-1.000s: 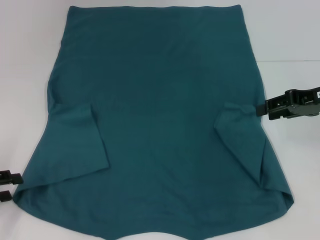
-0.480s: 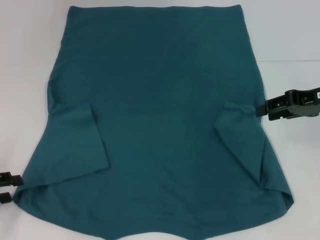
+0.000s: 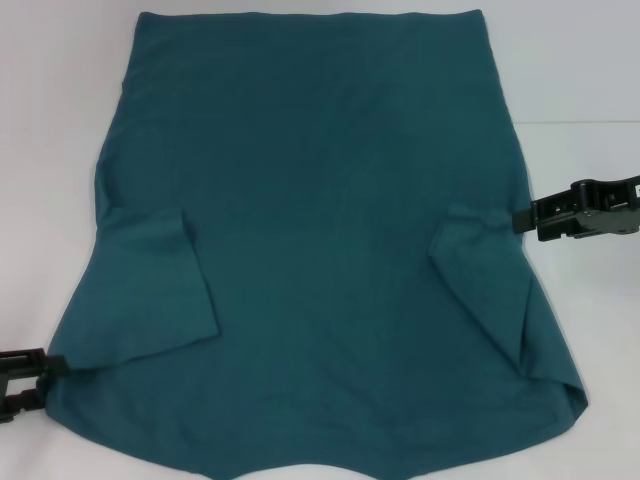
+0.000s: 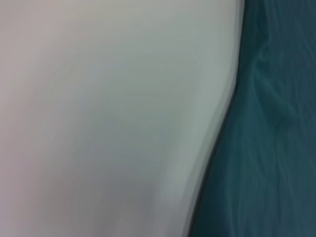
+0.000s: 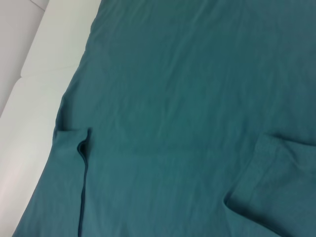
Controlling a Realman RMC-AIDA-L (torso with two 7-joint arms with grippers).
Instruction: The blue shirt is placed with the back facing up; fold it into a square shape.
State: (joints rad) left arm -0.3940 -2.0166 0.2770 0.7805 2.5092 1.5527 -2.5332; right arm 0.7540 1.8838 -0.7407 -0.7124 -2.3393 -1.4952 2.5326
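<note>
The blue shirt (image 3: 320,200) lies flat on the white table (image 3: 60,100), plain side up, hem at the far end. Both sleeves are folded inward: the left sleeve (image 3: 165,290) and the right sleeve (image 3: 485,290). My left gripper (image 3: 40,385) is open at the shirt's near left corner, its upper finger (image 3: 30,358) touching the cloth edge. My right gripper (image 3: 516,218) hovers at the shirt's right edge beside the sleeve fold. The left wrist view shows the shirt's edge (image 4: 266,148) against the table. The right wrist view shows the shirt's back (image 5: 187,98) with both sleeve folds.
White table surface (image 5: 29,98) borders the shirt on both sides, with a seam line in it to the right (image 3: 580,122). The shirt's near edge runs off the bottom of the head view.
My left gripper has moved rightward and slightly down until it reaches the shirt's near left corner. The right gripper and the shirt have stayed put.
</note>
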